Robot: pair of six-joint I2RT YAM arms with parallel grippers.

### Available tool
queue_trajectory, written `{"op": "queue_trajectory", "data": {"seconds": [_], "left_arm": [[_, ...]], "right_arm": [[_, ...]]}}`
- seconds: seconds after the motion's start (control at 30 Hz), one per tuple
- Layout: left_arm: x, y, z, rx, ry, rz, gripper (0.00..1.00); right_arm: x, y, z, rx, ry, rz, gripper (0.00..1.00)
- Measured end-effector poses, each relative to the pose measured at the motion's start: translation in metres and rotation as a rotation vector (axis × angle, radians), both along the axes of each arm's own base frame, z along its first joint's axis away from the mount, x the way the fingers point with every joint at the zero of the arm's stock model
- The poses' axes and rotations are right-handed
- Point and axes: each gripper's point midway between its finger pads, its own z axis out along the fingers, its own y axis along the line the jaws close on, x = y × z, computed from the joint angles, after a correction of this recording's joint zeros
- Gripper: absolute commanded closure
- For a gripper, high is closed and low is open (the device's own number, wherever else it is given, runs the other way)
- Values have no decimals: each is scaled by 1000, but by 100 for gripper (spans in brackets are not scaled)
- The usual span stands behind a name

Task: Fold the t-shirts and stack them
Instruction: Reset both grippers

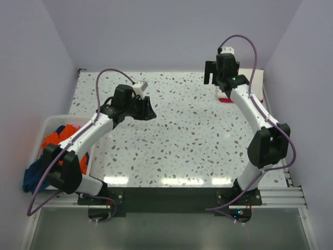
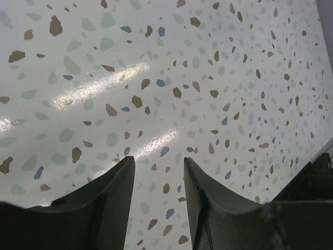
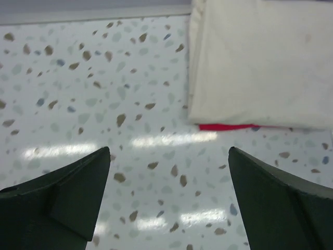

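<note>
A folded cream off-white t-shirt (image 3: 260, 62) lies on a folded magenta-red t-shirt (image 3: 223, 126), of which only a thin edge shows. In the top view this stack sits at the back right, mostly hidden under my right arm, with a red edge (image 1: 225, 100) showing. My right gripper (image 3: 169, 151) is open wide and empty above bare table just beside the stack; it also shows in the top view (image 1: 214, 77). My left gripper (image 2: 158, 159) is open and empty over the speckled tabletop left of centre (image 1: 148, 111). Orange (image 1: 54, 139) and dark blue (image 1: 31, 177) t-shirts lie in the basket.
A white slatted basket (image 1: 48, 124) stands off the table's left edge beside my left arm. The speckled tabletop (image 1: 182, 140) is walled at the back and both sides. A metal rail (image 1: 276, 195) runs along the near edge.
</note>
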Motion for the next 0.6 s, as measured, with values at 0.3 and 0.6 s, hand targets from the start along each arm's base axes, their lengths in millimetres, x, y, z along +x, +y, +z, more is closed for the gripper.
{"op": "queue_trajectory", "data": {"seconds": [0.3,0.6], "left_arm": [[-25,20,31,-12,-118,43,51],[-41,30,3,23,-66,58,51]], "right_arm": [[-143,93,-51,242,92,276,1],[-200,87,-74,324,124,306,1]]}}
